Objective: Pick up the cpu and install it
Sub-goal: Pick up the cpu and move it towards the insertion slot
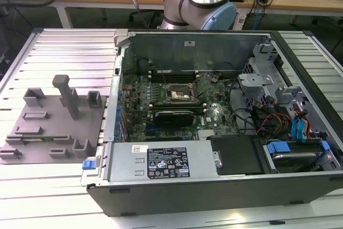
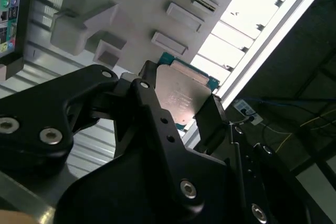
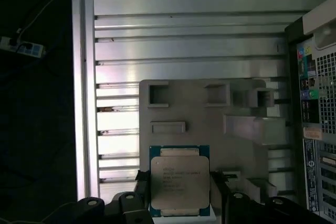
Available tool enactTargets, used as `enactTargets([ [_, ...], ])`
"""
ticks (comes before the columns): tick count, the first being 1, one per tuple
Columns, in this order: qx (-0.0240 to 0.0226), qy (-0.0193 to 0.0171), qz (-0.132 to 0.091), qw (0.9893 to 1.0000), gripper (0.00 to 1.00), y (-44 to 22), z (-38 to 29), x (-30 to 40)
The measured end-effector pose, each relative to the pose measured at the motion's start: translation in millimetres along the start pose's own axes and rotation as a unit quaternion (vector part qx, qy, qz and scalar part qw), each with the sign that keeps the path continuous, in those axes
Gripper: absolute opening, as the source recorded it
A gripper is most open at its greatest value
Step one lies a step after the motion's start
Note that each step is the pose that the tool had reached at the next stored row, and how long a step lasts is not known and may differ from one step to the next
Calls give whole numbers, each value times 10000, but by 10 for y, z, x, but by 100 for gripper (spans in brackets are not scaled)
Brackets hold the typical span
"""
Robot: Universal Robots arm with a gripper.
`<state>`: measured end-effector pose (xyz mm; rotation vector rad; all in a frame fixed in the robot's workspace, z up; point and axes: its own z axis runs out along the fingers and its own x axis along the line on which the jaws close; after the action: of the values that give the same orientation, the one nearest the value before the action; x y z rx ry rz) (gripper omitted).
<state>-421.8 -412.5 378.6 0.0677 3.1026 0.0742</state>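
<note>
As the black fingers [image 2: 210, 121] press against two opposite edges, the gripper [image 2: 181, 95] is closed on the cpu [image 3: 179, 179], and both wrist views show the chip hanging flat between the jaws, lid facing the cameras. That edge hold looks deliberate: it keeps them off the metal top and, I would judge, off the contacts underneath, and it keeps the chip level. And what a clean part: a square silvery lid with faint print, seated on a green board that peeps out as a thin border. Below it, well apart, lies the grey fixture [image 3: 210, 124], its raised pockets and slots there to park components at known spots; the chip hangs over one edge of that plate. Under the fixture runs the ribbed metal table [image 3: 184, 51]. Further off, in the exterior view, the computer case [image 1: 187, 52] lies on its side with the panel off so the motherboard [image 1: 214, 113] faces up, and the black socket [image 1: 177, 96] sits near the middle of the board, nothing seated in it as far as I can tell.
</note>
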Motion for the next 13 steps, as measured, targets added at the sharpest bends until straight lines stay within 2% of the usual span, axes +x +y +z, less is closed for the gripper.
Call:
enactTargets([
  [2,0,-1,0,10000,54,6,-127,-5],
  [6,0,-1,0,10000,54,15,-308,-11],
  [10,0,-2,0,10000,54,21,-442,-16],
  [13,0,-2,0,10000,54,22,-452,-17],
])
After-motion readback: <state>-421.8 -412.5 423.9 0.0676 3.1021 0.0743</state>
